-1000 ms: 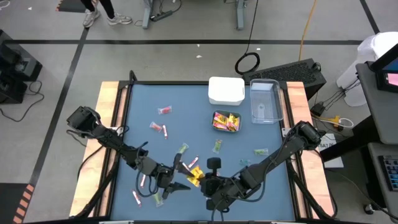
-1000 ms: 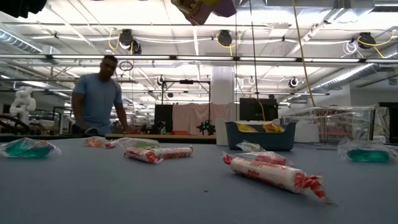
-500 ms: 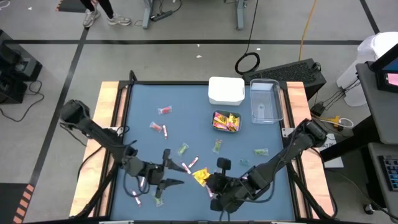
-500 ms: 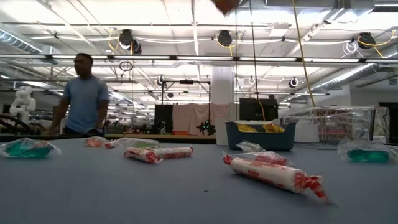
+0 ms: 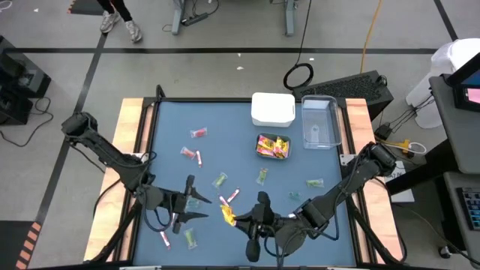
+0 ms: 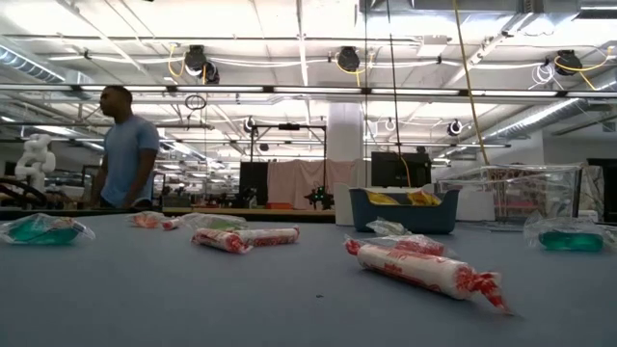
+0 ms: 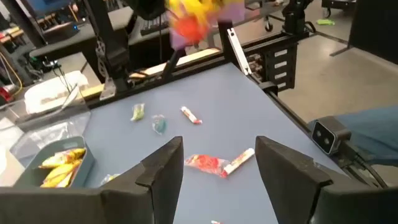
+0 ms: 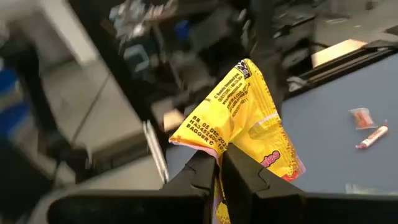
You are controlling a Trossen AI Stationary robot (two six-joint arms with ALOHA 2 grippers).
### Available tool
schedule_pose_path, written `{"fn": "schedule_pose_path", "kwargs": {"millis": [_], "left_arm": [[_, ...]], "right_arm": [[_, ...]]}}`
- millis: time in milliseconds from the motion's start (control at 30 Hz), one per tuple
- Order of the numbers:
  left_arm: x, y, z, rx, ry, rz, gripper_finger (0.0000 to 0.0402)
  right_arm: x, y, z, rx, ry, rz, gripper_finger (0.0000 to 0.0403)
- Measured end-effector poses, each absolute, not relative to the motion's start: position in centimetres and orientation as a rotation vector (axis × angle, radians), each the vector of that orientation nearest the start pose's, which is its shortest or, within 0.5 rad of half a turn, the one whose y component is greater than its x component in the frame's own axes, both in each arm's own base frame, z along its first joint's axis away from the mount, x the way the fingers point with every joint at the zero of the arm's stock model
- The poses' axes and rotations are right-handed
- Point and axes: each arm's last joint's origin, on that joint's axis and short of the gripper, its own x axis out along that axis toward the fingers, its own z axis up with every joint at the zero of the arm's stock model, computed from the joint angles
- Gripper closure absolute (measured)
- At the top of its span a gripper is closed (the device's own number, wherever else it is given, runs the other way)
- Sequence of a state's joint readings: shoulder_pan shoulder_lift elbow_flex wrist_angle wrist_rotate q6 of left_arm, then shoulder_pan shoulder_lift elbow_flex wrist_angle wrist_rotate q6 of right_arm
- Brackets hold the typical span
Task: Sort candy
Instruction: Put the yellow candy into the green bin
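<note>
The right jaws (image 8: 217, 171) are pressed together on a yellow packet (image 8: 239, 121) with red print, pinching its lower edge so that it stands up clear of the blue surface (image 5: 232, 127); in the high view the same packet (image 5: 227, 215) shows just beside them, near the front edge. The left jaws (image 7: 217, 163) stand spread with nothing between them, above the surface just to the packet's other side, and beyond their tips lie a red-wrapped sweet (image 7: 205, 163) touching a pink-white stick (image 7: 239, 160). Farther out, other candy is scattered: green clear-wrapped pieces (image 5: 220, 180), more sticks (image 5: 199, 157) and a small red piece (image 5: 198, 133). Well beyond both jaws, toward the far edge, a teal container (image 5: 273, 146) holds several yellow packets; next to it stands a clear container (image 5: 320, 123), and behind it a white container (image 5: 273, 109). In the low view a stick (image 6: 424, 267) lies closest, and a person (image 6: 123, 146) stands in the room behind.
</note>
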State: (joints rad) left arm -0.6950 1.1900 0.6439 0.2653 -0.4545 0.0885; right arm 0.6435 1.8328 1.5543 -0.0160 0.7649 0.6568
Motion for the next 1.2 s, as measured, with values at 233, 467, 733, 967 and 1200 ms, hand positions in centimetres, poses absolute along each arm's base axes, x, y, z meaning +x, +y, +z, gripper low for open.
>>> {"fn": "schedule_pose_path", "kwargs": {"millis": [233, 467, 733, 967, 1200], "left_arm": [[20.2, -15.2, 24.7, 0.21, 0.228, -0.247, 0.0196], [20.1, -15.3, 24.5, 0.196, 0.248, -0.249, 0.0196], [20.1, -15.3, 24.5, 0.197, 0.249, -0.248, 0.0196], [20.1, -15.3, 24.5, 0.197, 0.249, -0.248, 0.0196], [20.1, -15.3, 24.5, 0.197, 0.249, -0.248, 0.0196]], "right_arm": [[35.3, 23.5, 32.3, 0.477, 0.129, -0.29, 0.0387], [35.4, 23.3, 32.3, 0.282, 0.161, -0.278, 0.0387], [35.1, 23.2, 31.4, -0.185, 0.291, -0.231, 0.0387], [34.9, 22.6, 30.4, -0.457, 0.406, -0.209, 0.0387], [35.1, 21.8, 30.0, -0.501, 0.457, -0.224, 0.0387]]}}
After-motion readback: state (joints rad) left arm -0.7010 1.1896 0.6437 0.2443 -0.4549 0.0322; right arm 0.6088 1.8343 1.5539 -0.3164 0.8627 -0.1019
